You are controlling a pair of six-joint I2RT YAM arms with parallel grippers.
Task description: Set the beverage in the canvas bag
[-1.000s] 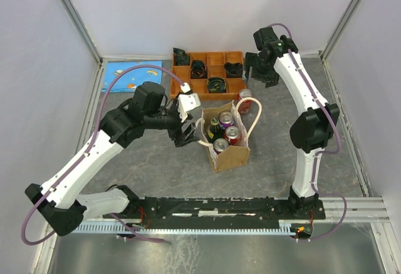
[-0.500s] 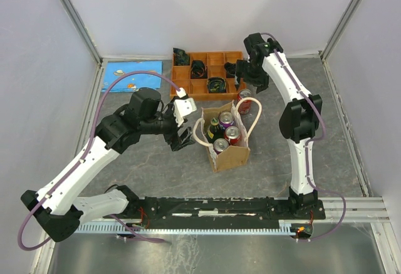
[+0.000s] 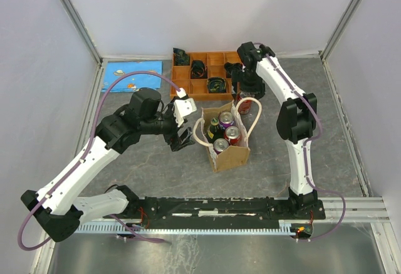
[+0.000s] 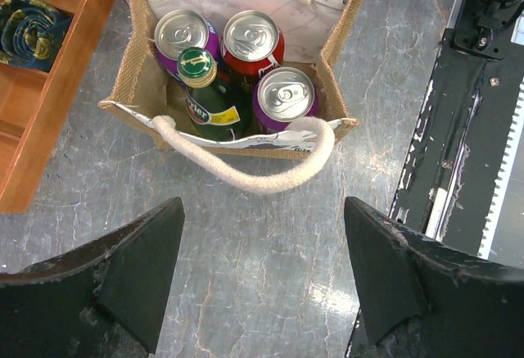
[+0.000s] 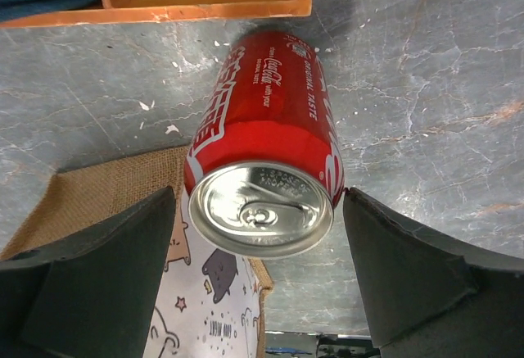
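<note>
Red cola can (image 5: 262,161) stands upright on the grey marbled worktop (image 3: 156,161), just beside the back wall of the canvas bag (image 3: 230,156), at about 1 o'clock from it, between the bag and the orange tray (image 3: 188,89). The can is outside the bag.

The right fingers (image 5: 90,276) hang spread wide, one at 3 o'clock and one at 9 o'clock of the can's top, with a gap on each side, so they touch nothing. The right arm rises from its base at the near edge, bends at the elbow above the worktop, and reaches to the far side, its wrist turned downward over the can.

Inside the bag stand two purple cans (image 4: 182,34), a red can (image 4: 252,37) and a green bottle (image 4: 214,111), all upright. One cream handle (image 4: 246,179) droops over the wall nearest the left arm.

The left fingers (image 4: 135,268) are also spread and empty, at 9 o'clock of the bag, short of that handle. The left arm slopes up from its base to a raised elbow, its wrist pointing toward the bag.
</note>
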